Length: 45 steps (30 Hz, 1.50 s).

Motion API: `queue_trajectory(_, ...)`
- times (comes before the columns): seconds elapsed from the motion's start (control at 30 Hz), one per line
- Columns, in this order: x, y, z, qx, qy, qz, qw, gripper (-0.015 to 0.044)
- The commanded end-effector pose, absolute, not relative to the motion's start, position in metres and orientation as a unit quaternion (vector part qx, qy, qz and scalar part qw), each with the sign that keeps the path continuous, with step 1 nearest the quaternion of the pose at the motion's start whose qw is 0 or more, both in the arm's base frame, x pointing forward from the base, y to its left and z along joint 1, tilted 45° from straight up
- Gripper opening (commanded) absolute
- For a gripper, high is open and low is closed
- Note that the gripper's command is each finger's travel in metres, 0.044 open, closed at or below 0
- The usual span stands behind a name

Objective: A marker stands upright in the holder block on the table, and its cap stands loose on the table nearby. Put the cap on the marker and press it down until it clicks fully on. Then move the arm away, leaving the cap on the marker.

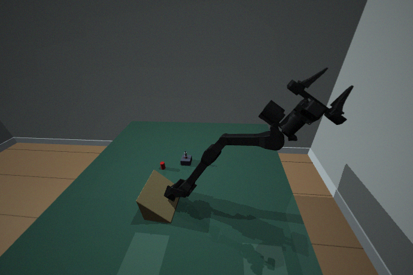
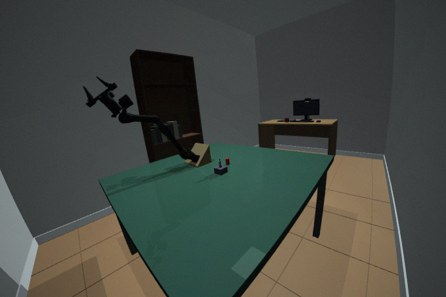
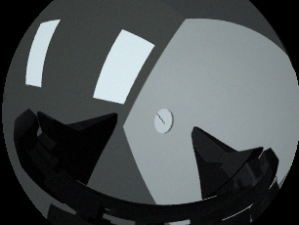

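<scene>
The marker (image 1: 185,154) (image 2: 220,163) stands upright in the dark holder block (image 1: 185,162) (image 2: 220,170) on the green table, with no cap on it. The red cap (image 1: 162,165) (image 2: 227,161) stands on the table a little apart from the block, between the marker and the wooden wedge's side in the top view. My gripper (image 1: 340,77) (image 2: 90,81) (image 3: 156,124) is open and empty. It is raised high above the table and off to one side, far from cap and marker, pointing up and away. The wrist view shows neither cap nor marker.
A wooden wedge (image 1: 155,194) (image 2: 204,153) carries the arm's base on the green table (image 1: 83,210) (image 2: 209,217), close to the cap. A bookcase (image 2: 167,73) and a desk (image 2: 297,130) with a monitor stand beyond the table. Walls and a round clock (image 3: 164,120) show in the wrist view.
</scene>
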<state>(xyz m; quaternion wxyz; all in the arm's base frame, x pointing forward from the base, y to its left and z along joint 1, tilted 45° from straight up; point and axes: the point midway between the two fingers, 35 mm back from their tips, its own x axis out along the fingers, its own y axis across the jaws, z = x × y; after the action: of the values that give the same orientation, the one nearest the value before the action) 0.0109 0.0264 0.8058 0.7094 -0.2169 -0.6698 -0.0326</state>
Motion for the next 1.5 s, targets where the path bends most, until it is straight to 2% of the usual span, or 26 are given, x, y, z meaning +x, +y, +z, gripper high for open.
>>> queue_trajectory(0.0, 0.01, 0.025, 0.806, -0.215, -0.671, -0.034, 0.709, 0.0374)
queue_trajectory(0.17, -0.002, -0.014, 0.807, -0.17, -0.685, -0.061, 0.706, 0.0243)
queue_trajectory(0.4, -0.011, -0.078, 0.802, -0.072, -0.71, -0.076, 0.696, 0.024)
queue_trajectory(0.67, 0.002, -0.151, 0.789, 0.027, -0.708, -0.118, 0.696, 0.024)
queue_trajectory(1.03, 0.075, -0.264, 0.736, 0.186, -0.635, -0.206, 0.721, 0.024)
queue_trajectory(1.27, 0.151, -0.314, 0.683, 0.263, -0.547, -0.261, 0.751, 0.024)
queue_trajectory(1.47, 0.221, -0.328, 0.634, 0.332, -0.466, -0.277, 0.772, 0.024)
